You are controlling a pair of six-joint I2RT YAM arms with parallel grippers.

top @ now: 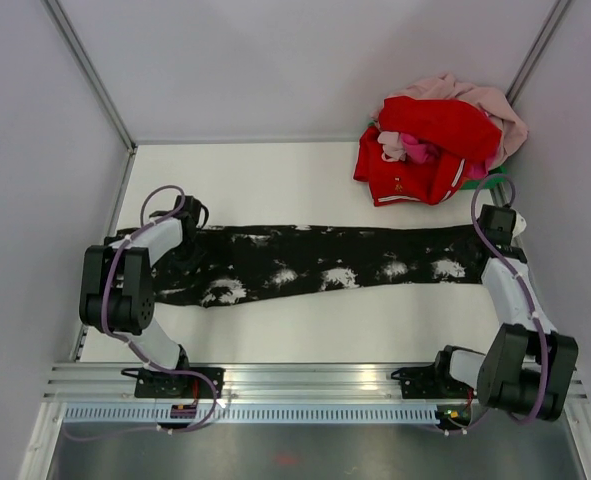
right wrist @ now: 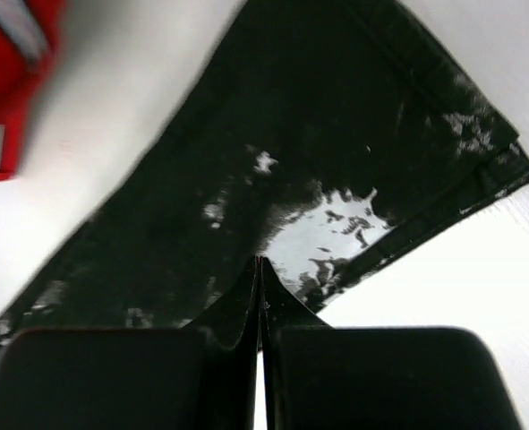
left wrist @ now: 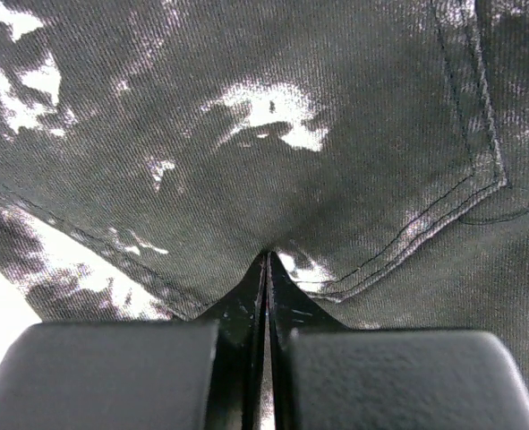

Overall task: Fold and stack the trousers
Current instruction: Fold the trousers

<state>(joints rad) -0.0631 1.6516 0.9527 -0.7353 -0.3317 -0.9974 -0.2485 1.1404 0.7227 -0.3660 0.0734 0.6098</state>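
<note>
The black trousers (top: 315,265) with white blotches lie stretched left to right across the table, legs laid together. My left gripper (top: 187,215) is at their left waist end. In the left wrist view its jaws are closed, the tips (left wrist: 267,255) pinching the puckered fabric (left wrist: 273,134) next to a stitched pocket corner. My right gripper (top: 497,225) is at the right hem end. In the right wrist view its jaws are closed, the tips (right wrist: 260,262) above the trouser leg (right wrist: 318,134) close to its near edge, a little in from the hem.
A heap of red and pink clothes (top: 440,145) sits at the back right, close to my right gripper; its red edge shows in the right wrist view (right wrist: 4,81). Walls enclose the white table (top: 275,180) on three sides. A metal rail (top: 305,380) runs along the near edge.
</note>
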